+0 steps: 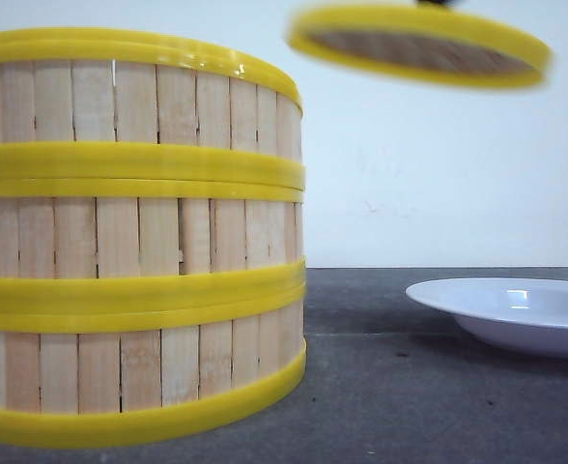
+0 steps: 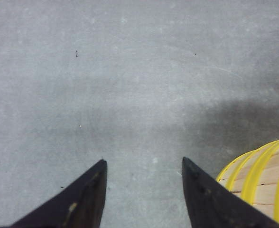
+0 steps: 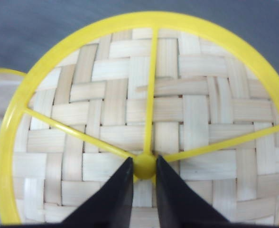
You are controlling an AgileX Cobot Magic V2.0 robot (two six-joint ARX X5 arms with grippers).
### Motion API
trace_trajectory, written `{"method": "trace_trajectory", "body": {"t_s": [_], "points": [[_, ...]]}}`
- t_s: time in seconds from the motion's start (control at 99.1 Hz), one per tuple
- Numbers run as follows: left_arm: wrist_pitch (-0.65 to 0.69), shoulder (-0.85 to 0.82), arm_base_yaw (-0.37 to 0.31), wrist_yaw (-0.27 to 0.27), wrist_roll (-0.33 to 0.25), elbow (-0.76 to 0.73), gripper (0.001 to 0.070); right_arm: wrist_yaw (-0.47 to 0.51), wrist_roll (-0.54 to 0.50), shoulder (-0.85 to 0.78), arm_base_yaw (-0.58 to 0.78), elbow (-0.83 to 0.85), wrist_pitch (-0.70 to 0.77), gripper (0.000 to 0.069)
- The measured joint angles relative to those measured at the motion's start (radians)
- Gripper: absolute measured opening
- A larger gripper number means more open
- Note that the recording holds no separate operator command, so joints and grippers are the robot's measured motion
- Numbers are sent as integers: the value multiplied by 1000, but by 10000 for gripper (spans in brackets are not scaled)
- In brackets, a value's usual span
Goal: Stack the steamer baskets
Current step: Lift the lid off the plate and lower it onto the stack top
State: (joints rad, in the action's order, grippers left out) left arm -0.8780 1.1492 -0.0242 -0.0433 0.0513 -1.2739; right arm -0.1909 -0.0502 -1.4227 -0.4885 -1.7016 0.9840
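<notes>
Front view: three steamer baskets (image 1: 134, 242) sit stacked on the grey table (image 1: 439, 406) against a white wall (image 1: 439, 164). Right gripper (image 3: 144, 167) pinches the lid (image 3: 144, 123) by its knob (image 3: 144, 165), aloft. Left gripper (image 2: 144, 164) gapes, empty, the stack just beside it.

Steamer baskets (image 1: 134, 242): matt pale wooden slats, smooth yellow plastic rims; lid (image 3: 149, 123): woven pale bamboo strips under glossy yellow plastic rim and spokes; plate (image 1: 516, 311): glossy white, ceramic-like; table (image 2: 130, 95): matt grey, finely speckled; gripper fingers (image 2: 82, 199): matt black.
</notes>
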Motion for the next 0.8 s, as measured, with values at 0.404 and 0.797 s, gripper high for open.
{"method": "trace_trajectory", "body": {"t_s": [0.404,0.797], "points": [[0,0,0,0,0,0,297,0,50,-296,-293,-354,149,50],[0,0,0,0,-3,0,297,0,76,-380,-377,-377,157,50]]}}
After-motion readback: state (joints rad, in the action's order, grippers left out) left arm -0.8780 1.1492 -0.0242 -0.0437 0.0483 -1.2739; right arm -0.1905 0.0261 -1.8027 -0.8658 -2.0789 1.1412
